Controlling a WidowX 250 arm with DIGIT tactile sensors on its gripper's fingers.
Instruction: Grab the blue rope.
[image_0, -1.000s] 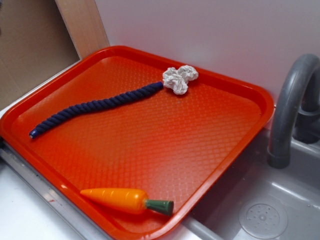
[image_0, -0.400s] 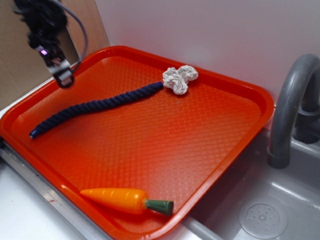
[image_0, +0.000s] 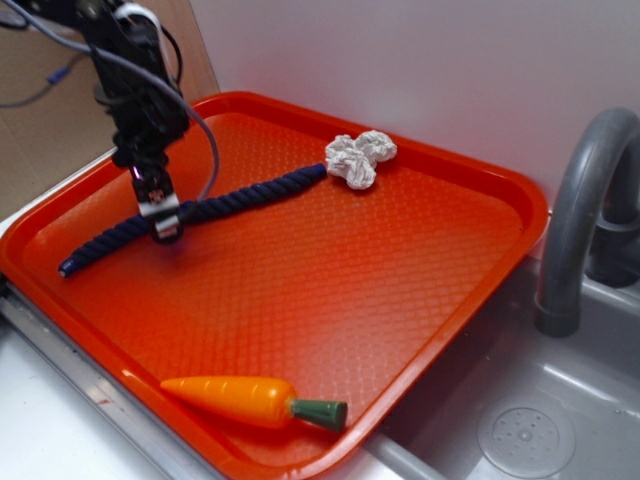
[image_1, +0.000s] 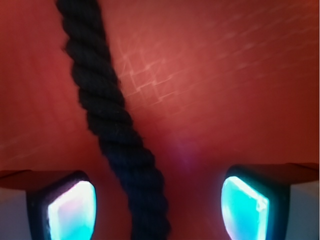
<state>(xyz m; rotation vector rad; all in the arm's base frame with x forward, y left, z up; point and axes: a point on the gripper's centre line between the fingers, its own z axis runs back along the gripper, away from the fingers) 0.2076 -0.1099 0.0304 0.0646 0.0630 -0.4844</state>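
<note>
The blue rope (image_0: 240, 198) is a thick navy twisted cord lying slightly wavy across the back left of the orange tray (image_0: 420, 300). My gripper (image_0: 163, 222) hangs right over the rope's left half, low above it. In the wrist view the blue rope (image_1: 112, 125) runs from the top left down between my two glowing fingertips (image_1: 72, 210), which stand wide apart on either side of it. The gripper (image_1: 157, 207) is open and holds nothing.
A white knotted cloth lump (image_0: 359, 158) sits at the rope's far end. An orange toy carrot (image_0: 250, 400) lies near the tray's front edge. A grey faucet (image_0: 580, 220) and sink (image_0: 520, 430) are to the right. A white wall stands behind.
The arm entered from the upper left and came down and to the right. It now sits over the rope's left half. Rope, cloth and carrot have not moved.
</note>
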